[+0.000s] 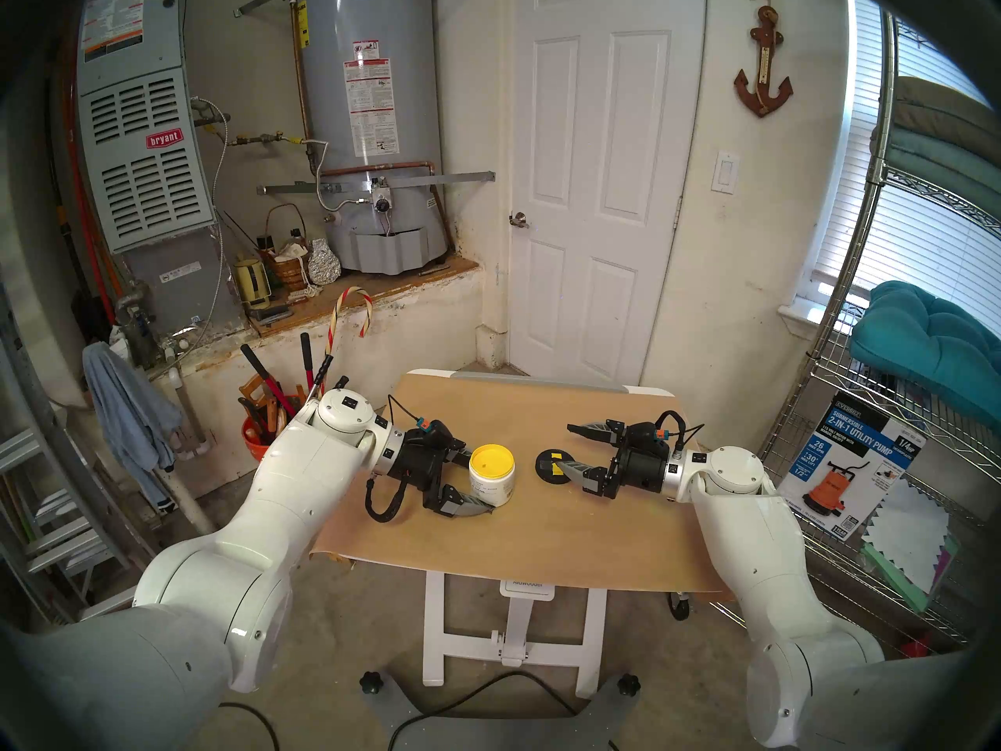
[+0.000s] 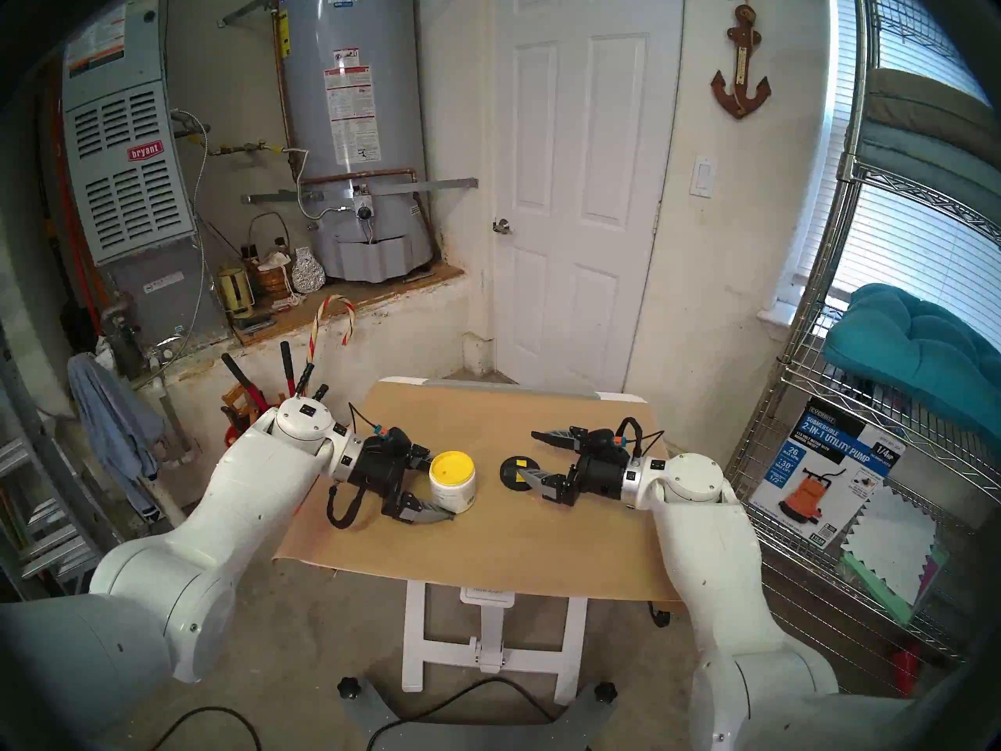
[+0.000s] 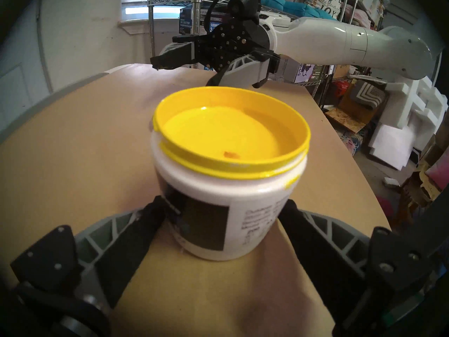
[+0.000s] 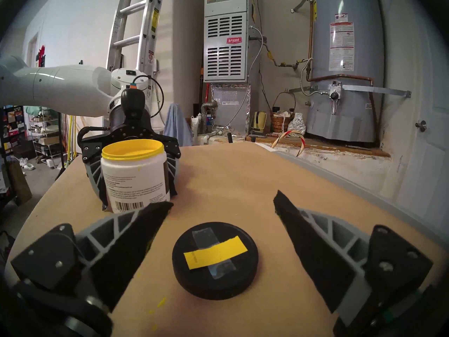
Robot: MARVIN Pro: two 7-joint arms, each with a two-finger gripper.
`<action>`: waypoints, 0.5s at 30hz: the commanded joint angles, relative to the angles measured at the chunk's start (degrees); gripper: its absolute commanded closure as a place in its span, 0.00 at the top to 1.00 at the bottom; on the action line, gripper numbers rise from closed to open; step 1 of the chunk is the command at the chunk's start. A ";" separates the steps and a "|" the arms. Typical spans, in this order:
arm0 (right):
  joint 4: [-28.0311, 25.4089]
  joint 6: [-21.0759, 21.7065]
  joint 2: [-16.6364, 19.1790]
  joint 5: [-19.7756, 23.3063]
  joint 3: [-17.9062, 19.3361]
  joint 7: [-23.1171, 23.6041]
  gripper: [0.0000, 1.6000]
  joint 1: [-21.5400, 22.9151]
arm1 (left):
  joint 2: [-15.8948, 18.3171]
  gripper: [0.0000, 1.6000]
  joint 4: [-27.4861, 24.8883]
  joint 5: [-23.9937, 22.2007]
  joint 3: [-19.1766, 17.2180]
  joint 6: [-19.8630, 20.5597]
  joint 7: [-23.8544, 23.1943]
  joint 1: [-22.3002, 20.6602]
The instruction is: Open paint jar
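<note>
The white paint jar [image 1: 492, 476] stands upright on the brown table top [image 1: 541, 549], lid off, with yellow paint and a yellow rim showing [image 3: 230, 134]. My left gripper [image 1: 479, 487] is shut on the jar's lower body, one finger on each side [image 3: 150, 222]. The black round lid [image 1: 548, 465] with a yellow tape strip lies flat on the table to the jar's right. My right gripper [image 1: 563, 446] is open, its fingers spread either side of the lid [image 4: 215, 260] without touching it.
An orange bucket of tools [image 1: 254, 441] stands on the floor left of the table. A wire shelf [image 1: 866, 354] with a pump box [image 1: 850, 473] is close on the right. A small yellow paint spot [image 4: 160, 302] marks the table top.
</note>
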 commanded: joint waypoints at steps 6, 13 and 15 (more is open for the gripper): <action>0.95 -0.59 -0.64 0.08 -0.25 -0.14 1.00 2.45 | 2.45 1.00 -4.09 -1.57 -0.20 1.73 0.04 1.00; 0.96 -0.59 -0.60 -0.04 -0.21 -0.11 1.00 2.47 | 3.42 1.00 -4.78 -1.85 -0.54 2.19 0.04 1.34; 0.96 -0.61 -0.60 -0.03 -0.17 -0.09 1.00 2.45 | 3.88 1.00 -5.43 -2.07 -0.57 2.51 0.04 1.65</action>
